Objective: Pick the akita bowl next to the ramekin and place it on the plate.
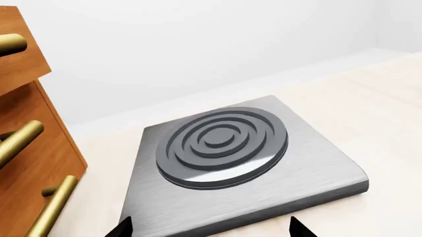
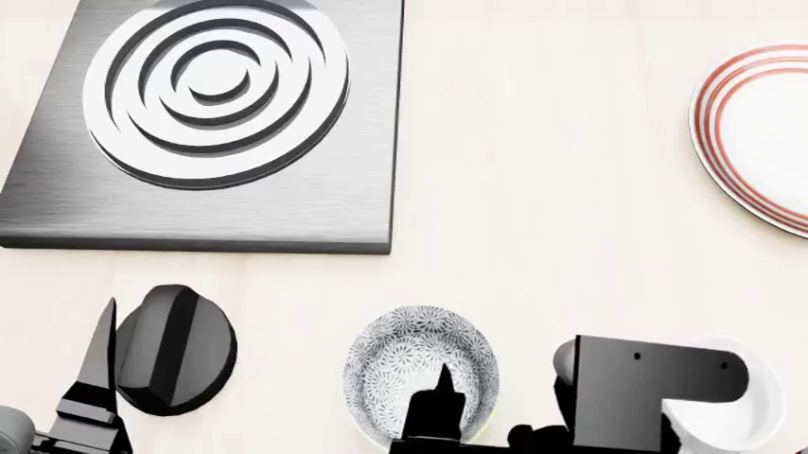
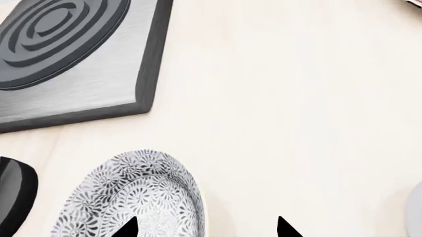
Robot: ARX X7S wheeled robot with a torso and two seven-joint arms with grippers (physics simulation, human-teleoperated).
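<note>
Head view: akita bowl (image 2: 421,374) sits on the counter (image 2: 543,189) at lower centre, ramekin (image 2: 745,407) just beside it at lower right, partly hidden by the right arm. Plate (image 2: 764,132) at the upper right edge, well apart. Right gripper (image 3: 206,229) over the bowl's rim, fingers (image 3: 125,228) spread, holding nothing. Left gripper (image 1: 209,231) near the hotplate (image 1: 224,148), fingers apart, empty.
</note>
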